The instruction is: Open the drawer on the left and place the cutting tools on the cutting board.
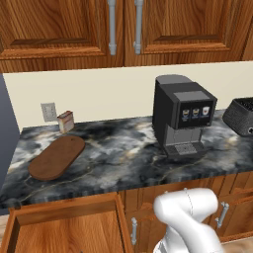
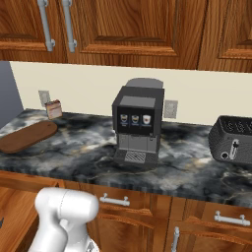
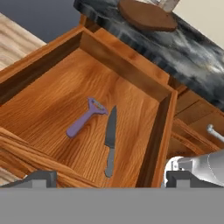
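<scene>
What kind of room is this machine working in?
A home-style kitchen, it seems, computer-rendered: a dark marble counter with a coffee machine and a cutting board, wooden cabinets, and an open drawer holding a knife and a purple peeler.

One peeler (image 3: 85, 117), one knife (image 3: 110, 140)

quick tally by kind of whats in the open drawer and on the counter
cutting tools in the drawer: 2, a purple peeler and a knife
cutting board: 1
small striped box: 1
coffee machine: 1
toaster: 1
total: 6
</scene>
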